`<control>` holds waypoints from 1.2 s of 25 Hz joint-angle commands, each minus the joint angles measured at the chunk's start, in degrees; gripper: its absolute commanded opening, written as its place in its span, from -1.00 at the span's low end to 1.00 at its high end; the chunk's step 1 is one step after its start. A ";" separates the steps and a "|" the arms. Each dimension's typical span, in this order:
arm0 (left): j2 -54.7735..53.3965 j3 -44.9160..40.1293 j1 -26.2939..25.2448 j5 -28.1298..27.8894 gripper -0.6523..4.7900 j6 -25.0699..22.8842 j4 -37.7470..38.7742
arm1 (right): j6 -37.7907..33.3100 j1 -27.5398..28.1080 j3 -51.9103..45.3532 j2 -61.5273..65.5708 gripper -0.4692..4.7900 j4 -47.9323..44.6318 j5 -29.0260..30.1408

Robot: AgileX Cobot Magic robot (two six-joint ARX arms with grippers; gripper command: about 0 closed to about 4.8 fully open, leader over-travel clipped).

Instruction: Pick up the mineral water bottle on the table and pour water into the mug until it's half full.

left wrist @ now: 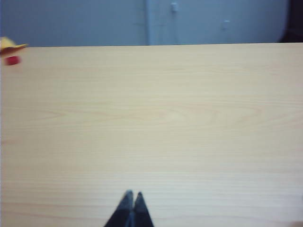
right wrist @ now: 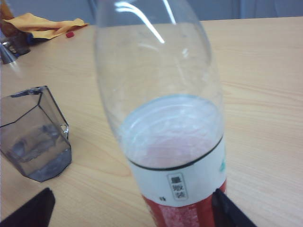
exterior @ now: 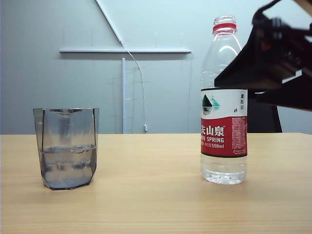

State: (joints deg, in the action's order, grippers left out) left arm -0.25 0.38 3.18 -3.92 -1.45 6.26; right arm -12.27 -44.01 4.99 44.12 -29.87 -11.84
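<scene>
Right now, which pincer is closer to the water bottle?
The right. The right pincer stands open either side of the mineral water bottle, near its label. The left pincer, shut, hangs over bare table, with no bottle in its view.

Smoky grey mug (exterior: pixel 67 148), clear mineral water bottle (exterior: pixel 224 102) with red-and-white label, pale wood-grain table (exterior: pixel 156 195).
</scene>
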 commanded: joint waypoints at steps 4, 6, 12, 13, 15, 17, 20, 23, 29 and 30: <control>-0.09 0.13 -1.11 0.13 -0.77 0.17 -0.57 | -2.10 -0.31 0.07 -7.63 0.81 6.54 -0.02; -0.09 0.13 -1.11 0.09 -0.77 0.17 -0.55 | -3.04 -0.31 0.07 -9.99 0.71 8.68 -0.02; -0.09 0.13 -1.11 0.09 -0.77 0.17 -0.55 | -4.74 -0.28 0.07 -22.21 0.07 18.16 0.02; -0.09 0.13 -1.11 0.11 -0.77 0.17 -0.55 | -4.74 -0.28 0.07 -23.71 -0.05 19.37 0.04; -0.09 0.13 -1.11 0.11 -0.77 0.17 -0.55 | -4.72 -0.28 0.07 -26.77 -0.35 21.99 0.00; -0.09 0.13 -1.11 0.11 -0.77 0.17 -0.55 | -4.68 -0.15 0.07 -29.75 -0.67 24.79 -0.02; -0.09 0.13 -1.14 0.09 -0.77 0.17 -0.55 | -4.63 -0.09 0.04 -34.14 -0.82 28.33 -0.04; -0.09 0.13 -1.11 0.09 -0.77 0.17 -0.55 | -4.46 -0.09 0.04 -37.48 -0.82 29.20 -0.02; -0.09 0.13 -1.11 0.09 -0.77 0.17 -0.55 | -4.44 -0.17 0.04 -40.81 -0.82 30.05 0.20; -0.09 0.13 -1.11 0.11 -0.77 0.17 -0.55 | -4.44 -0.17 0.04 -40.94 -0.82 30.03 0.15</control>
State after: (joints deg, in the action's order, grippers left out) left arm -0.25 0.38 2.20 -3.90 -1.45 6.26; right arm -16.84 -44.14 4.93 3.27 0.86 -11.75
